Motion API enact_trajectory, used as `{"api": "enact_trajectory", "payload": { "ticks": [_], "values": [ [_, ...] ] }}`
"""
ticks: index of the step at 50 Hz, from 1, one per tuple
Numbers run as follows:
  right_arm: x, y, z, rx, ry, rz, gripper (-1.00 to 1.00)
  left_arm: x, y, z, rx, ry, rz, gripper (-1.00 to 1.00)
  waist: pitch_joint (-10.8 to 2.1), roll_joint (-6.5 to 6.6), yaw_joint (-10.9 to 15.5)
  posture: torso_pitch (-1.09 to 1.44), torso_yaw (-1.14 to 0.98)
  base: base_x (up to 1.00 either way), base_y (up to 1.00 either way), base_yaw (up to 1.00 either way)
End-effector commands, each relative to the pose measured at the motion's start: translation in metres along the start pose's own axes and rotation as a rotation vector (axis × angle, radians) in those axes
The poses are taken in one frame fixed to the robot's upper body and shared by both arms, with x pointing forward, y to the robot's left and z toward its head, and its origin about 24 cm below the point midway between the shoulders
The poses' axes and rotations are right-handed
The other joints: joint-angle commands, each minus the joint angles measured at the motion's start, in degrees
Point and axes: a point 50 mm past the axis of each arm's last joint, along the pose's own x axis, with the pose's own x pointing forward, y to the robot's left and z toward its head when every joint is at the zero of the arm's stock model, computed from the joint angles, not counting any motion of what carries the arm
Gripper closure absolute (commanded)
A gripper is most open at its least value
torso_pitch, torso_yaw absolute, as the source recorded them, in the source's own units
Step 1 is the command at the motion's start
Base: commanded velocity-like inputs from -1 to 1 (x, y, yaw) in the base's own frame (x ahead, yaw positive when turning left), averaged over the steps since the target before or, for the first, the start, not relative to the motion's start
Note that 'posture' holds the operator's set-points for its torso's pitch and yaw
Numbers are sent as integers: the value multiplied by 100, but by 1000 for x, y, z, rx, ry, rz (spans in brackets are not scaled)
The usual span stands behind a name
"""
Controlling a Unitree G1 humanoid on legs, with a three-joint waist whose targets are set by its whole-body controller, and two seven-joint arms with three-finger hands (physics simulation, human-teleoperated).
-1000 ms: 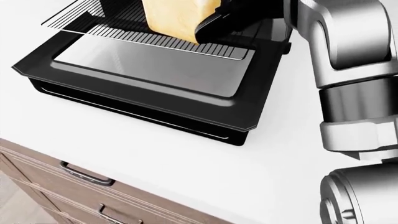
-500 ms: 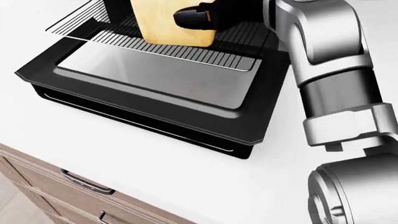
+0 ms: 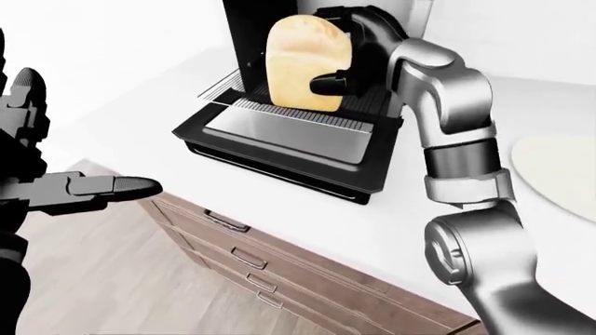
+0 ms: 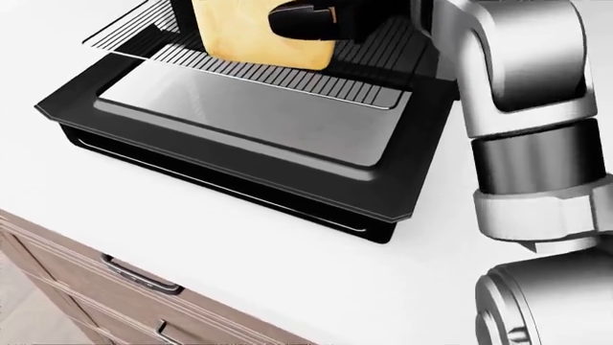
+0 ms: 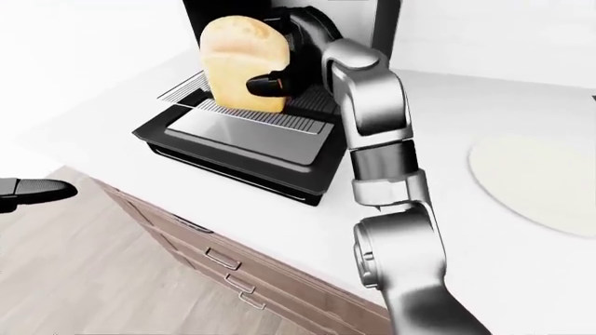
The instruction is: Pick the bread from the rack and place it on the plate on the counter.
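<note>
Golden bread (image 3: 307, 64) upright over the wire rack (image 3: 307, 115) — gripped by the right hand (image 3: 346, 70), dark fingers (image 3: 328, 84) curled across its near face (left hand (image 3: 56, 188) splayed, empty). Plate (image 5: 540, 178) well apart on the table (image 3: 410, 223).

My right arm reaches up and away from me, bent at the elbow, its silver forearm rising along the right of the head view; my right hand (image 3: 346, 77) has its dark fingers (image 4: 299, 20) closed round the bread (image 3: 302, 63); my left hand (image 3: 56, 185) hangs low at the left edge of the left-eye view, fingers spread, gripping nothing.
</note>
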Motion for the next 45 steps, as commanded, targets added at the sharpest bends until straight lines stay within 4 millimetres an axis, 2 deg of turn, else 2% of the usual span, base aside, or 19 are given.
{"api": "enact_trajectory", "payload": {
  "ticks": [1, 7, 11, 19, 38, 45],
  "values": [
    [-13, 3, 29, -31, -104, -6, 100, 0, 5, 10, 19, -61, 25, -100, -133, 23, 1, 0, 37, 0, 0, 0],
    [-33, 3, 49, -53, -135, -26, 100, 7, 1, 11, 11, -60, 16, -100, -105, 3, 41, 0, 37, 0, 0, 0],
    [-38, 1, 54, -56, -142, -40, 100, 9, -1, 10, 8, -56, 9, -100, -104, 10, 50, 0, 37, 0, 0, 0],
    [-60, -7, 67, -63, -165, -92, 100, 10, -7, 11, 35, -69, -21, -100, -99, -6, 42, 0, 35, 0, 0, 0],
    [-111, -15, 86, -76, -194, -162, 100, 8, -5, 15, 37, -85, -25, -100, -36, -79, -197, 0, 26, 0, 0, 0],
    [-116, -16, 88, -74, -198, -176, 100, 9, -5, 16, 38, -88, -26, -100, 4, -94, -331, 0, 22, 0, 0, 0]
  ]
}}
